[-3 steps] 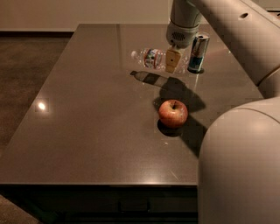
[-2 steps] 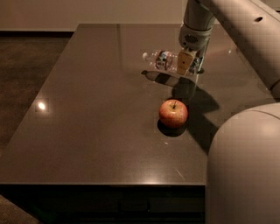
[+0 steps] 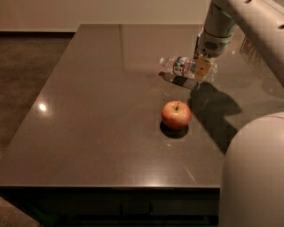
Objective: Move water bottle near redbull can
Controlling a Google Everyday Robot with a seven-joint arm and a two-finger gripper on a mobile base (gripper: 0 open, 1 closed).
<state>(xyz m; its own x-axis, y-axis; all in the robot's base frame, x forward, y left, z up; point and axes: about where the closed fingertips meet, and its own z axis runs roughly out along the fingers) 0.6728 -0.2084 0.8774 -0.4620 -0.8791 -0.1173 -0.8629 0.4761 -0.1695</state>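
Nearest, the robot's pale body (image 3: pixel 253 177) fills the right corner. The table (image 3: pixel 88 133) is dark and glossy, with a light glint at its left. An apple (image 3: pixel 176 114) stands mid-table. Beyond it the gripper (image 3: pixel 202 67) is clamped on the water bottle (image 3: pixel 179 65), held sideways just above the surface, cap pointing left. The redbull can is mostly hidden behind the arm. Judged step: carrying. Next: lower the bottle beside the can without contact, then release. Dark floor (image 3: pixel 26 66) at left; pale wall (image 3: pixel 111 13) behind
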